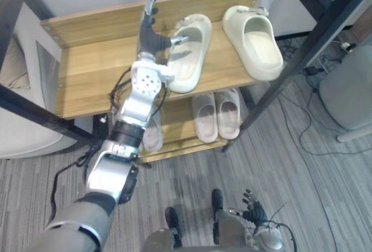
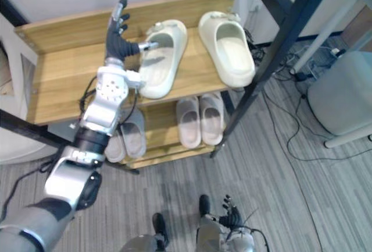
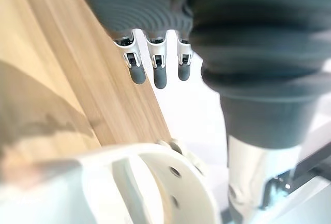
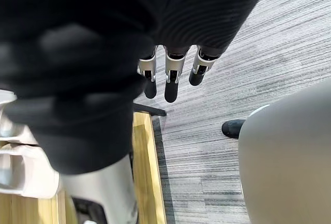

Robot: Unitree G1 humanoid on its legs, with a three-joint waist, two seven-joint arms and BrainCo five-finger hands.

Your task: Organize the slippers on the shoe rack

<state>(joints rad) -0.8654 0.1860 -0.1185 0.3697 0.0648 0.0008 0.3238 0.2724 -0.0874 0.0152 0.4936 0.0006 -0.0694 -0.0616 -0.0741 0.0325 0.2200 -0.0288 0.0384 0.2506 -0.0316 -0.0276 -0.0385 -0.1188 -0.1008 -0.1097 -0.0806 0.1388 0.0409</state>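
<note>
Reaching over the top shelf (image 1: pixel 96 74) of the wooden shoe rack (image 1: pixel 87 26) with the left robot hand (image 1: pixel 152 34): fingers straight and spread wide, pointing toward the rack's back board, gripping nothing, thumb stretched sideways to the strap of the nearer cream slipper (image 1: pixel 189 57), touching it or just short of it, hard to tell which. Just beside that slipper on the same shelf, a second cream slipper (image 1: pixel 254 41), slightly apart from the first, its near end reaching the shelf's front edge. Down on the lower shelf (image 1: pixel 177 118), a pair of pale slippers (image 1: pixel 216 115) lying side by side and touching; further to the left, more pale slippers (image 2: pixel 125 138), partly hidden behind the silver forearm. Hanging low over the grey carpet floor (image 1: pixel 302 176), the right robot hand (image 1: pixel 254 210), fingers straight and relaxed, empty, well apart from the rack and every slipper. Off to the right of the rack, a grey padded seat (image 1: pixel 349 89) on the carpet.
</note>
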